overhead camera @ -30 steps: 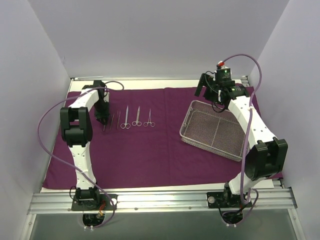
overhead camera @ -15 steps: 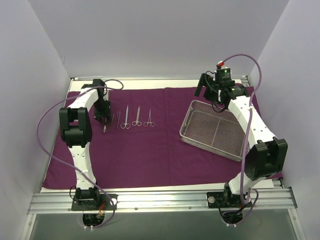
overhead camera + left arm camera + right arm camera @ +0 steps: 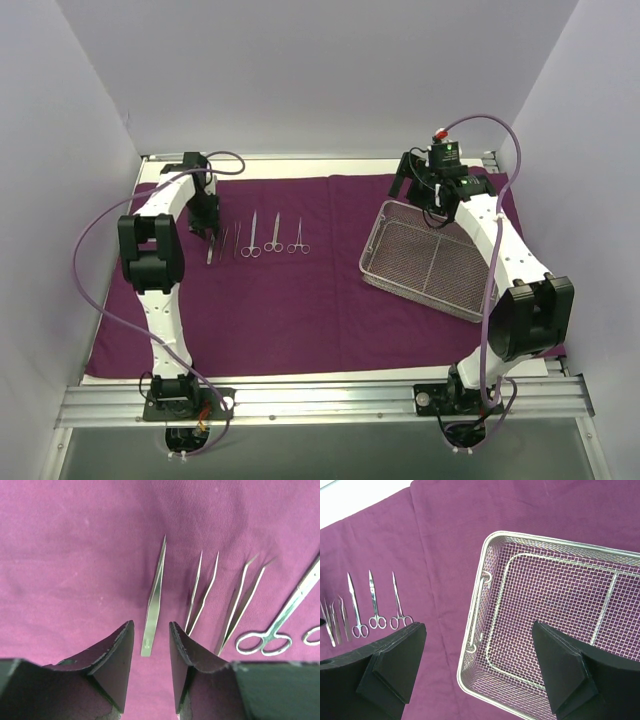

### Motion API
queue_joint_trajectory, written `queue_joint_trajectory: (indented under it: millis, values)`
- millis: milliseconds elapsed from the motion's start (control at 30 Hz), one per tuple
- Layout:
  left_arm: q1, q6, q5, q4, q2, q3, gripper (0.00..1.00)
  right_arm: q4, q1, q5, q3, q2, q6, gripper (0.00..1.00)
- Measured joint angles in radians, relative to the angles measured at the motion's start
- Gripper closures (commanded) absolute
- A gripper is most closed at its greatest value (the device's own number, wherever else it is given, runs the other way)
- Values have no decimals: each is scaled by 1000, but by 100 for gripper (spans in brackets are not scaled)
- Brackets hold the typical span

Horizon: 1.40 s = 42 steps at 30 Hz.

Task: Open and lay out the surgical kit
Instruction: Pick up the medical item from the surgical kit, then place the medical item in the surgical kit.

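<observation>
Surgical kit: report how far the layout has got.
Done: purple cloth spread flat, wire-mesh tray empty, three tweezers and three scissor-handled instruments in a row. In hand: nothing; left pincer hovers open over the leftmost tweezers, right pincer open above the tray. Left: seemingly nothing.

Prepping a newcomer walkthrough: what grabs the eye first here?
The purple cloth fills the middle of the top view, with a tidy row of silver instruments at its far left. The empty mesh tray sits askew at the far right. The left pincer hangs open over the leftmost tweezers; the right pincer is open above the tray.
</observation>
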Motion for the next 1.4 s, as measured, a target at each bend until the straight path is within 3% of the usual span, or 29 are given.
queue_joint_trajectory:
  millis: [233,367,500,800,967,1200,1400]
  values:
    - [0,0,0,2,63,29,63,0,0,-8,0,1,-5,9]
    - [0,-3,2,0,74,51,75,-6,0,-14,13,15,-13,9]
    - [0,-9,6,0,83,66,97,-7,0,-18,32,39,-19,9]
    - [2,-30,27,-58,44,125,98,-10,5,-28,49,56,-33,14]
    - [7,-61,216,-54,-112,111,98,13,29,-110,58,56,-45,19]
    - [-58,-164,556,138,-405,-113,98,54,166,-256,196,158,-42,32]
    - [-204,-253,700,267,-420,-184,98,71,284,-301,285,241,-13,36]
